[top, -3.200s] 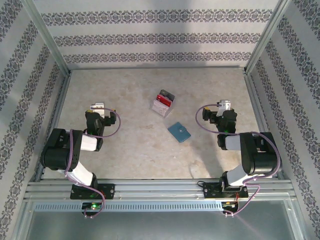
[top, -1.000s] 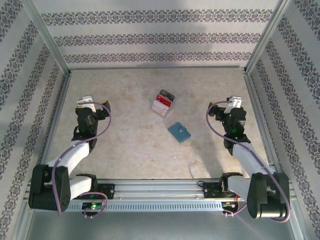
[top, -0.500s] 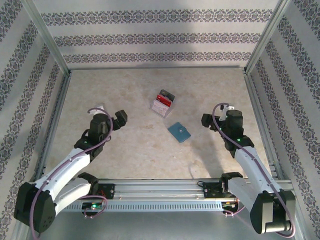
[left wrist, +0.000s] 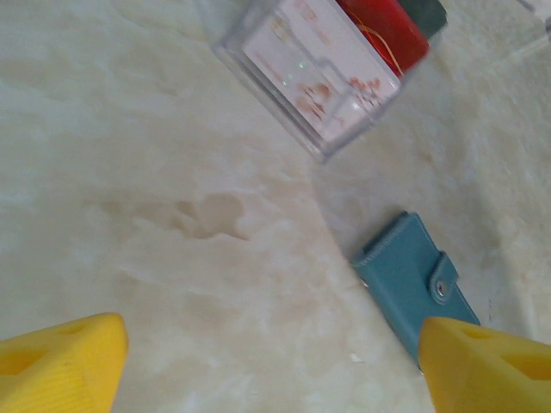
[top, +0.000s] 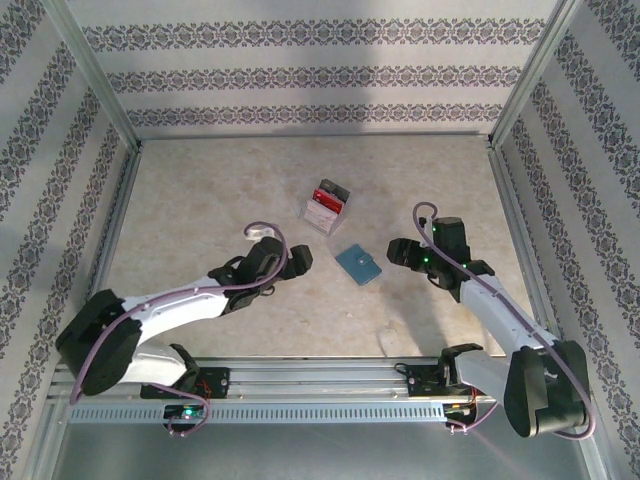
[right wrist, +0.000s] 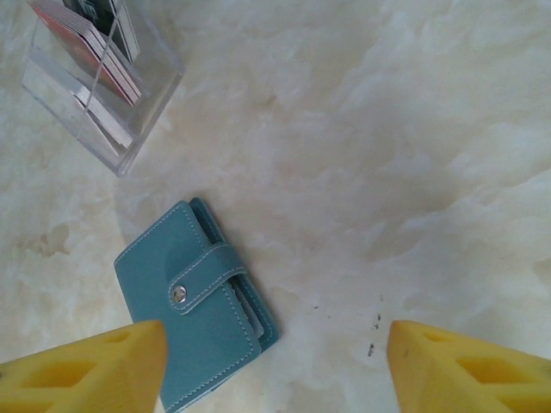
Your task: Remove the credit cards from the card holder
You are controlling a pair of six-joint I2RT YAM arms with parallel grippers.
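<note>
— Where is the holder (top: pixel 358 265)?
— Flat on the table (top: pixel 200 180), about midway between the left and right edges and a little nearer the near edge than the far one. It lies between my 2 grippers, folded shut, with its tab snapped down over the front.
— And the box?
— The clear box (top: pixel 327 207) stands just beyond the holder, toward the far edge and apart from it. Red and dark cards stand inside.
— Your left gripper?
— My left gripper (top: pixel 297 262) hangs to the holder's left, its yellow fingers (left wrist: pixel 60 361) spread wide over bare table, grasping nothing.
— The right gripper?
— My right gripper (top: pixel 400 250) hangs close on the holder's right, its fingers (right wrist: pixel 82 366) also parted and grasping nothing.
</note>
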